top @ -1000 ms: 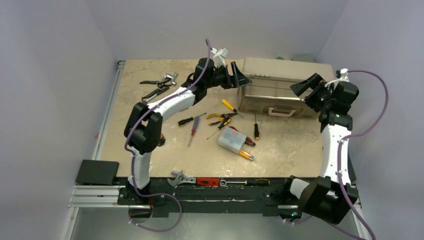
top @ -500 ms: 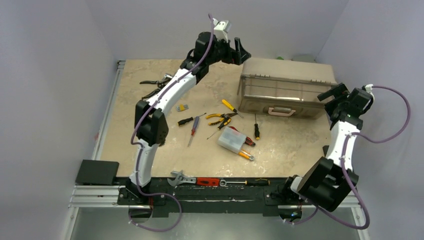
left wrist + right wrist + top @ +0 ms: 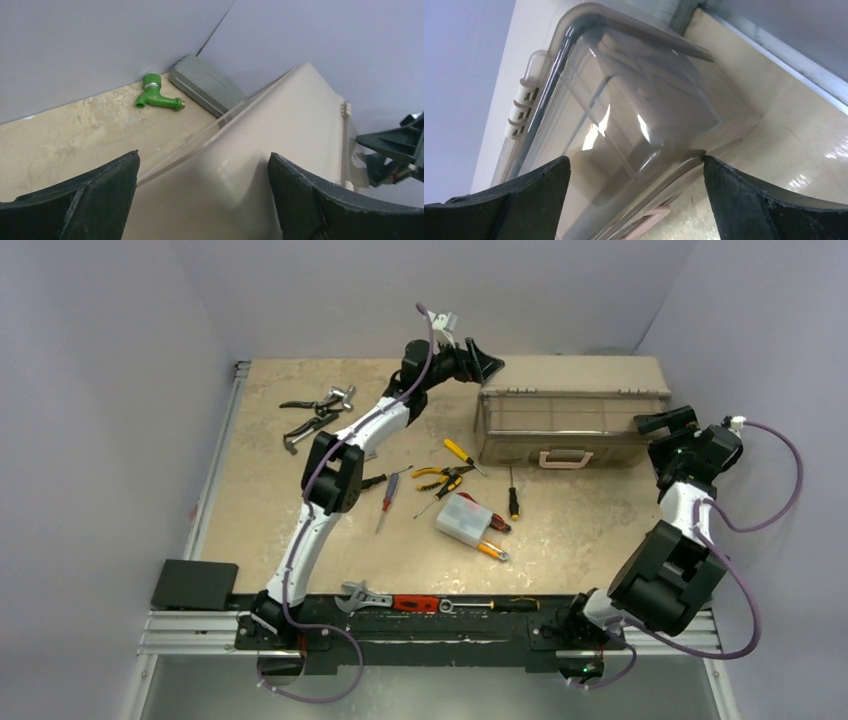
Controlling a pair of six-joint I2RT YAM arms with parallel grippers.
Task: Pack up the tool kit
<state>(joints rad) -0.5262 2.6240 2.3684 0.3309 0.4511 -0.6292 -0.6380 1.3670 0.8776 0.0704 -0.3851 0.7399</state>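
Observation:
The beige toolbox [image 3: 575,375] sits at the back right of the table, its smoky lid [image 3: 555,420] and pinkish handle [image 3: 566,457] facing the near side. My left gripper [image 3: 487,365] hangs open over the box's back left corner; the left wrist view shows the beige shell [image 3: 290,140] under the left gripper [image 3: 203,156], with nothing held. My right gripper [image 3: 665,422] is open just off the box's right end, and the right gripper [image 3: 636,160] frames the lid [image 3: 624,100] without gripping it. Screwdrivers [image 3: 460,452] and yellow pliers [image 3: 440,477] lie loose in front.
A small grey case [image 3: 465,518] lies mid-table over a few tools. Dark pliers [image 3: 315,405] lie at the back left. A wrench [image 3: 362,595] and other tools rest on the black front rail. A green tap fitting [image 3: 155,95] and grey block [image 3: 205,85] sit behind the toolbox.
My left gripper came down, opened wider and moved over the toolbox's back left corner. The right arm drew back to the right. The toolbox swung square to the table.

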